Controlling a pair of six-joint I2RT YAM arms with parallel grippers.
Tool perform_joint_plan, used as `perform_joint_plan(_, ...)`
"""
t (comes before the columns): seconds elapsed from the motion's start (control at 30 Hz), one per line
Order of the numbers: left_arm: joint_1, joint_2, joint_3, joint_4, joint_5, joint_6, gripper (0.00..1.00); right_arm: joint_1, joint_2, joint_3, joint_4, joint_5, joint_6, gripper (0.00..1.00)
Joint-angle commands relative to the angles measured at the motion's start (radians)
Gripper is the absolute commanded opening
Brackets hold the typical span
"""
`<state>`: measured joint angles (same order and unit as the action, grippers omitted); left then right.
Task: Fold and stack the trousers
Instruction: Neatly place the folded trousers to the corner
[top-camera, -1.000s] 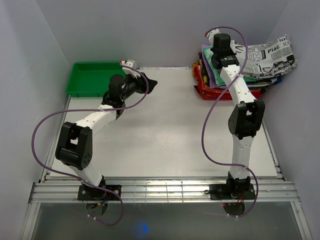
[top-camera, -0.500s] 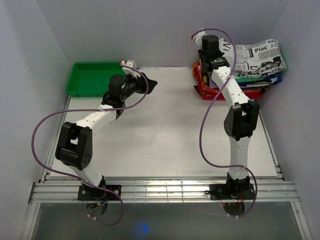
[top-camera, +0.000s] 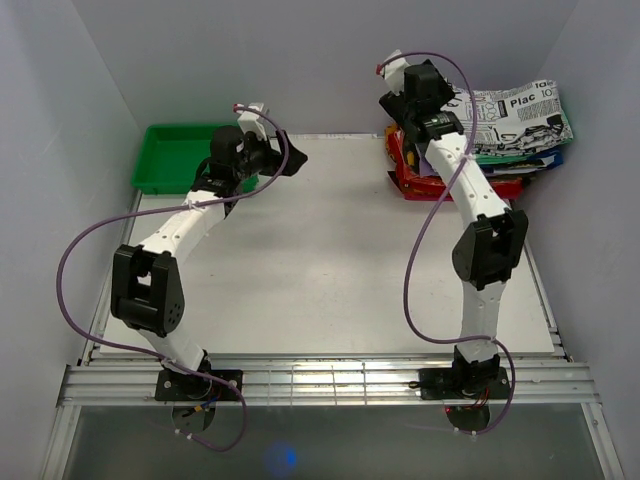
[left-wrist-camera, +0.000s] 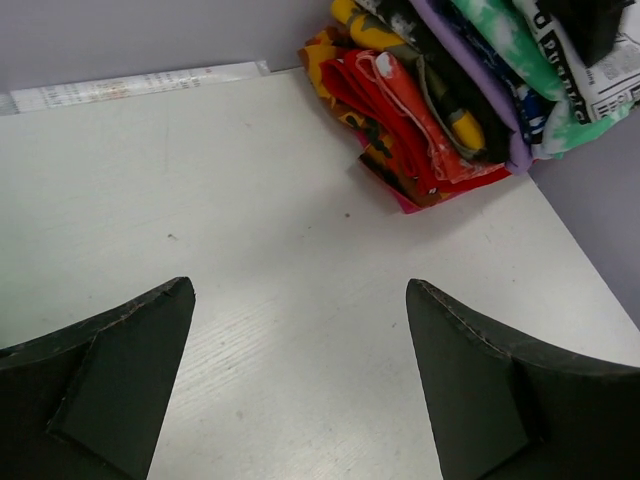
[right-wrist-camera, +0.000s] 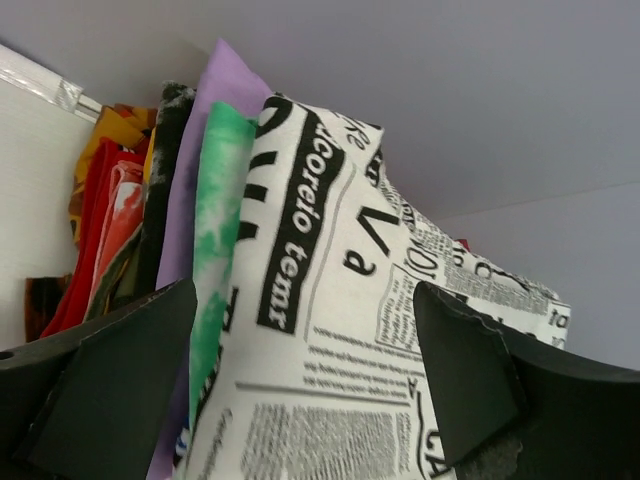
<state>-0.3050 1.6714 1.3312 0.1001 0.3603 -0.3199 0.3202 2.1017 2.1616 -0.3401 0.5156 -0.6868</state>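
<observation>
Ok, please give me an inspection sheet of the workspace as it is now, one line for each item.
Surface: white table, bare in the middle.
Job's things: trousers, folded, on top of the clothes pile at the far right corner.
Clutter: green tray at the far left; nothing seen in its visible part.
Grippers: left gripper open above the table, holding nothing; right gripper open, facing the trousers' edge.
Cables: left cable and right cable, both purple, hang in loose loops; no snag seen.
Surroundings: plain walls on three sides; metal rails at the near edge.
</observation>
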Motion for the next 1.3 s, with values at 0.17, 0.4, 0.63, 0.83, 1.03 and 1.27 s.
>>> perform_joint_plan(0.17, 0.167, -0.064, 0.046, -0.346, 0.183, 0.036, 0.98, -0.047, -0.399, -0.199, -0.048, -0.124, 0.121, 0.92)
perform_joint_plan(0.4, 0.274, -0.076, 0.077, -0.537, 0.226, 0.154, 0.98, -0.357, -0.476, -0.338, -0.057, -0.256, 0.280, 0.82)
perform_joint_plan(0.63, 0.300, -0.130, 0.023, -0.583, 0.171, 0.214, 0.98, -0.572, -0.364, -0.341, 0.030, -0.284, 0.336, 0.43)
perform_joint_plan(0.83, 0.349, -0.134, 0.005, -0.625, 0.155, 0.219, 0.98, -0.636, -0.292, -0.338, 0.024, -0.270, 0.320, 0.34)
perform_joint_plan(1.03, 0.363, -0.139, -0.006, -0.668, 0.151, 0.240, 0.98, -0.638, -0.394, -0.375, -0.043, -0.377, 0.306, 0.44)
perform_joint_plan(1.27, 0.395, -0.108, 0.054, -0.799, 0.190, 0.283, 0.98, -0.638, -0.595, -0.405, -0.322, -0.803, 0.239, 0.90)
